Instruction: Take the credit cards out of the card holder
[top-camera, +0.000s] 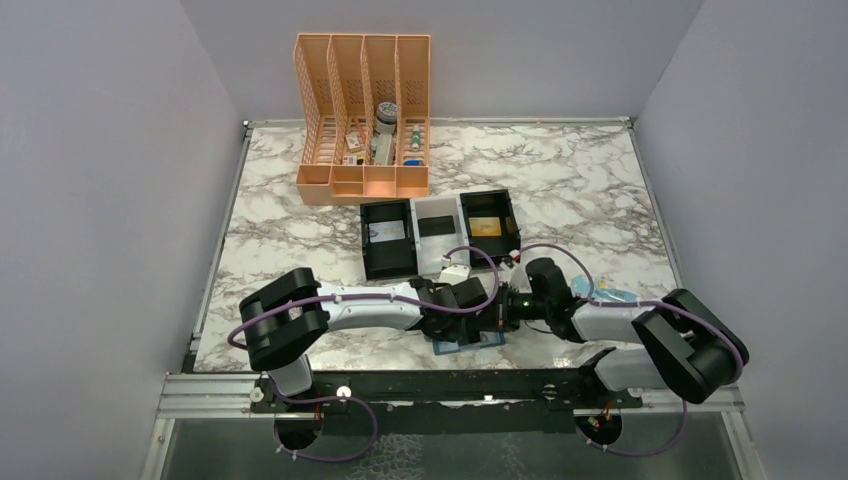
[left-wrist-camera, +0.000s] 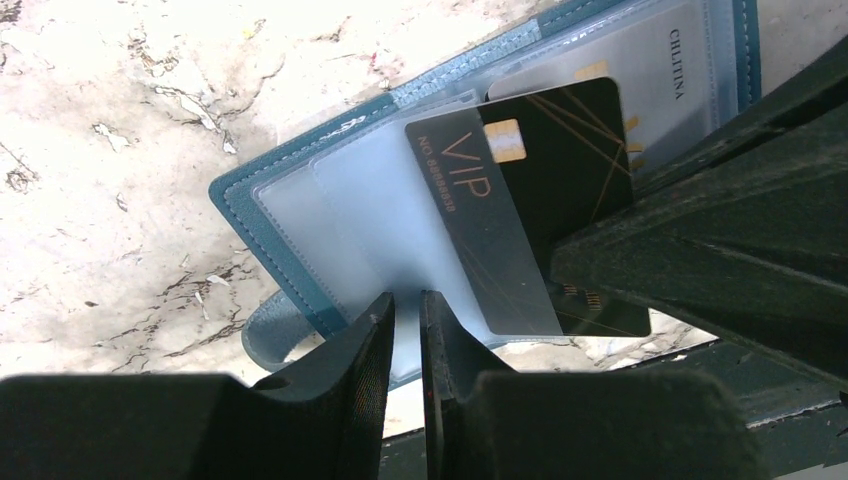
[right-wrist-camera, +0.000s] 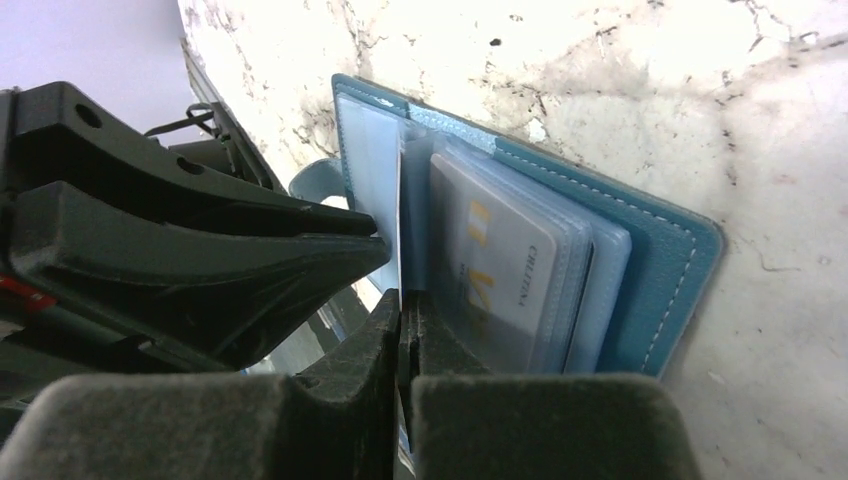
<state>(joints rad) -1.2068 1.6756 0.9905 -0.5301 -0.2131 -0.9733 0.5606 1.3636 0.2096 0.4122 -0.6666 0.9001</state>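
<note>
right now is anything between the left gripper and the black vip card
yes: the frosted clear plastic sleeves of the open teal-blue card holder. one lies over the near half of the black vip credit card, and the left gripper is closed on a sleeve edge beside the card, not on it

Overhead view: evenly and brightly lit, sharp all over; only faint, soft shadows on the marble table (top-camera: 560, 180).
Left wrist view: table bleached near white at upper left; left pincer (left-wrist-camera: 407, 305) dark and blurred up close; sheen on the card holder's (left-wrist-camera: 250, 215) clear sleeves.
Right wrist view: glare on the table at upper right; right pincer (right-wrist-camera: 402, 305) out of focus.
</note>
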